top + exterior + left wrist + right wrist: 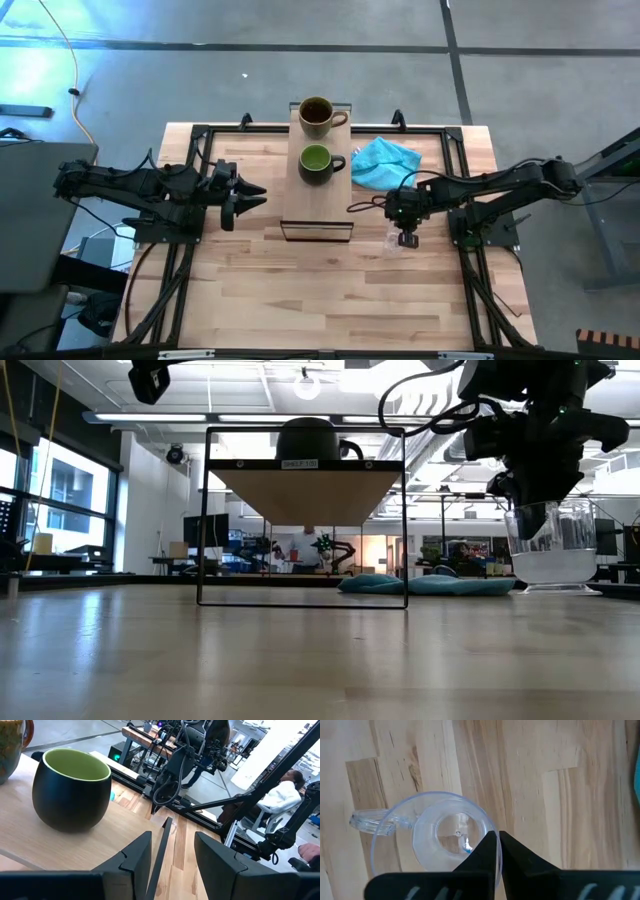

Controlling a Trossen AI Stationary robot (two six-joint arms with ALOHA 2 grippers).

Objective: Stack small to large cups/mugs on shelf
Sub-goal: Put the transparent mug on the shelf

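A brown-tan mug (316, 116) and a dark green mug (317, 163) stand upright on the long light-wood shelf (316, 215), which is raised on a dark frame (305, 530). A tiny clear glass cup (555, 550) stands on the tabletop to the right of the shelf. My right gripper (406, 238) points down and is shut on its rim. My left gripper (248, 195) is open and empty at the shelf's left side. The green mug (72, 790) shows just ahead of it in the left wrist view. My right gripper pinches the glass cup's rim (485, 820) on the side opposite its handle (365, 820), one finger inside the cup and one outside. The fingers (480, 855) come from above, pointing down. The cup is upright, its base (555, 588) at the tabletop.
A turquoise cloth (385, 160) lies on the table between the shelf and the right arm. The near part of the shelf board (316, 205) is bare. A person (280, 795) sits in the room beyond the table.
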